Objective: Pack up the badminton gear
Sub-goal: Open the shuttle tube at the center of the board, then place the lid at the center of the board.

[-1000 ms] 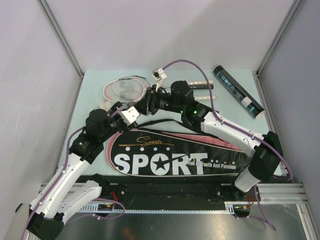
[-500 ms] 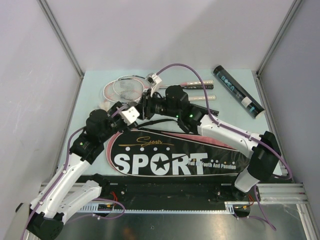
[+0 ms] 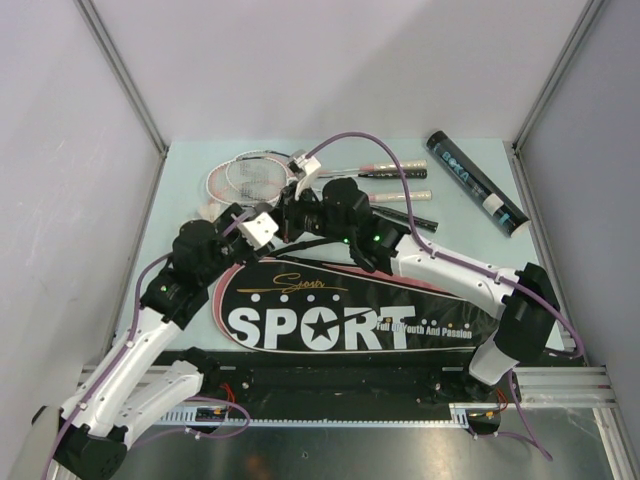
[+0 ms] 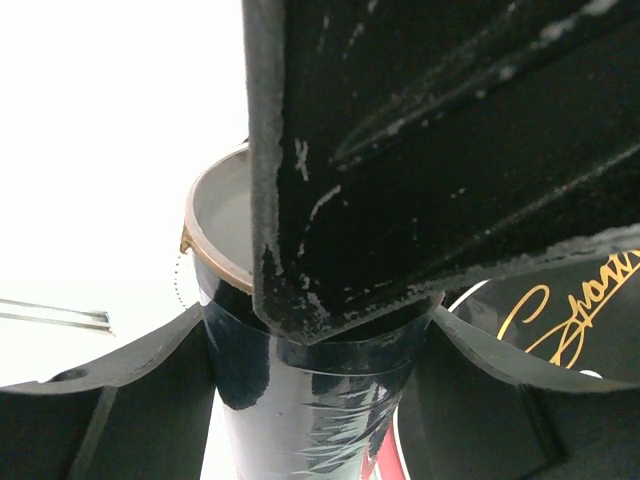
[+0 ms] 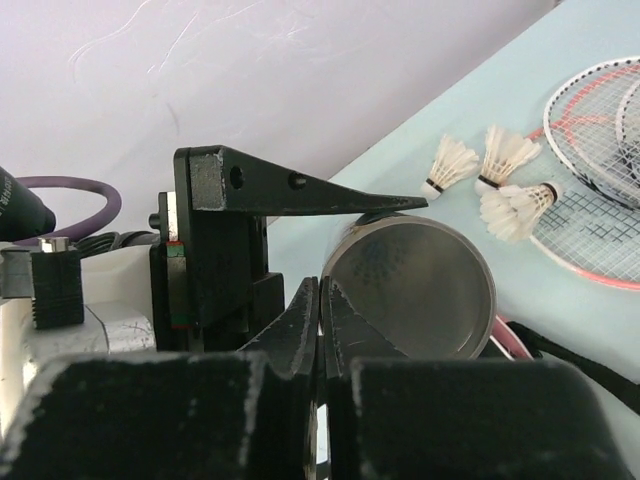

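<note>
A dark tube (image 4: 300, 420) stands between the fingers of my left gripper (image 4: 318, 340), which is shut on it just below its open mouth. In the right wrist view the tube's open mouth (image 5: 410, 285) faces the camera. My right gripper (image 5: 322, 290) is at the left rim of that mouth, its jaws pressed together. From above, the left gripper (image 3: 262, 228) and right gripper (image 3: 290, 210) meet at the table's middle left. Three white shuttlecocks (image 5: 505, 155) lie by the pink-and-white rackets (image 3: 250, 178). A second dark tube (image 3: 478, 185) lies at the back right.
A black racket bag (image 3: 340, 305) printed SPORT lies across the near half of the table, under both arms. The racket handles (image 3: 395, 185) stretch right behind the right arm. Grey walls close in the table on three sides.
My right gripper has moved left to the mouth of the tube in the left gripper, and its jaws have gone from partly open to shut. The left arm has stayed still.
</note>
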Action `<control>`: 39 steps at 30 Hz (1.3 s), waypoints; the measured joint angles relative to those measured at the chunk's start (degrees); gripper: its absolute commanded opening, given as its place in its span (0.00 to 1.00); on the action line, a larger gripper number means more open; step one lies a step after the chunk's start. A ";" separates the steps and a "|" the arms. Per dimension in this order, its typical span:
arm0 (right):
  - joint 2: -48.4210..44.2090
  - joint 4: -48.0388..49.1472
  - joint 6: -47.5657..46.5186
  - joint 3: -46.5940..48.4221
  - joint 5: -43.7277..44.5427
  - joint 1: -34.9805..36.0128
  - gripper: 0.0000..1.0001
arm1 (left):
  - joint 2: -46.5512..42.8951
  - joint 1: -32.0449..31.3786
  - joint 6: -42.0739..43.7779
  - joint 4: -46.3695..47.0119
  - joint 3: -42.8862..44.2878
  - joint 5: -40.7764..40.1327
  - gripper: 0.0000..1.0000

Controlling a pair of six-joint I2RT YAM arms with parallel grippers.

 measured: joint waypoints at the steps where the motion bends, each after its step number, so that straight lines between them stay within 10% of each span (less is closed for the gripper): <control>1: -0.02 0.00 0.04 0.00 0.42 0.07 0.00 | -0.04 0.00 0.00 0.26 -0.17 -0.11 0.12; 20: -14.34 12.28 17.20 -12.85 -16.70 -14.64 0.00 | -4.61 -1.14 0.57 5.14 -6.86 0.96 0.00; 28: -16.57 -5.03 2.27 -13.40 4.35 -23.26 0.00 | -3.39 -1.11 -3.69 5.03 -5.09 -1.81 0.01; 39: 6.73 -10.34 -6.27 -17.51 19.06 -22.32 0.00 | -7.96 -1.11 -9.55 5.40 -4.59 -8.17 0.08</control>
